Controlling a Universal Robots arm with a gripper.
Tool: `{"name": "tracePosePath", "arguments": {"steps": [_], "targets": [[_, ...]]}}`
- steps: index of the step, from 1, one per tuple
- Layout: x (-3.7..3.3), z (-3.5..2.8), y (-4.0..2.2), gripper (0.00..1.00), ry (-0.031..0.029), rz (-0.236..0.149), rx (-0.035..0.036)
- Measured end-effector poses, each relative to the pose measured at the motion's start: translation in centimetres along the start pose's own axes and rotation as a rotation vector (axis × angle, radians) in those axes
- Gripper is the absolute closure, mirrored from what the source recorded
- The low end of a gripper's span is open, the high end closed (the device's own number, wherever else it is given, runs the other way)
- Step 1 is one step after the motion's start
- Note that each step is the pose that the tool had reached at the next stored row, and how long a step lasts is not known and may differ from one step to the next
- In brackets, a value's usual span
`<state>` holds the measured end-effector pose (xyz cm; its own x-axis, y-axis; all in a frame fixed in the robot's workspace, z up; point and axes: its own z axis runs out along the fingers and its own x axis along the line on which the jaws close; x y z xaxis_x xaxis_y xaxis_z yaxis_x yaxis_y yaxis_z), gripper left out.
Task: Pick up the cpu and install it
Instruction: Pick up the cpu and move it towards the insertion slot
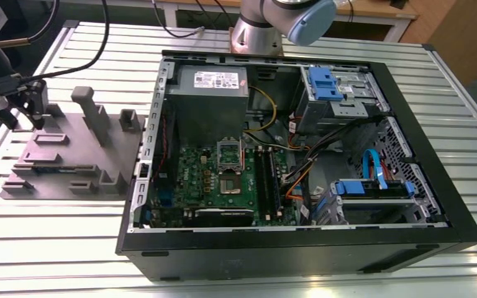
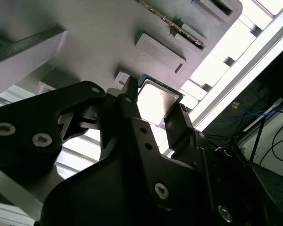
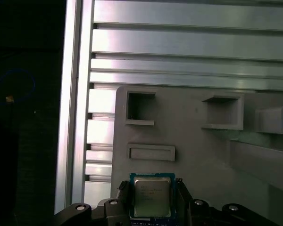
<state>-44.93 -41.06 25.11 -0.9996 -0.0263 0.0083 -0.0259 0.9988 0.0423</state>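
cpu (image 3: 151, 197) sits between pincer (image 3: 152, 187) fingers, both pressed against its opposite edges; I read it as pinched. Metal top faces first wrist camera. Beneath it: grey fixture block (image 1: 72, 155) on slatted surface (image 1: 48, 236), exterior view's left. Computer case (image 1: 305, 251) lies open to right, motherboard (image 1: 197, 174) exposed, well apart from cpu.

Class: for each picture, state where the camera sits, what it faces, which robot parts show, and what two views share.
Exterior view: off the arm, facing down on the open black computer case and grey plastic block with posts; arm and gripper show.
First wrist view: on the wrist, facing the small silvery square cpu; gripper shows.
Second wrist view: likewise, more obliquely.
Both wrist views share cpu, gripper, block.
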Motion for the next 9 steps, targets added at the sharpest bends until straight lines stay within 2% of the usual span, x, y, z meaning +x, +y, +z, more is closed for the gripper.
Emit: {"name": "tracePosePath", "arguments": {"steps": [1,5,7,9], "targets": [[0.0,-0.4,0.02,0.53,0.0001,0.0,0.0],[0.0,-0.45,0.02,0.53,0.0,0.0,0.0],[0.01,-1.34,0.06,0.53,0.0,0.0,0.0],[0.01,-1.37,0.06,0.53,0.0,0.0,0.0]]}}
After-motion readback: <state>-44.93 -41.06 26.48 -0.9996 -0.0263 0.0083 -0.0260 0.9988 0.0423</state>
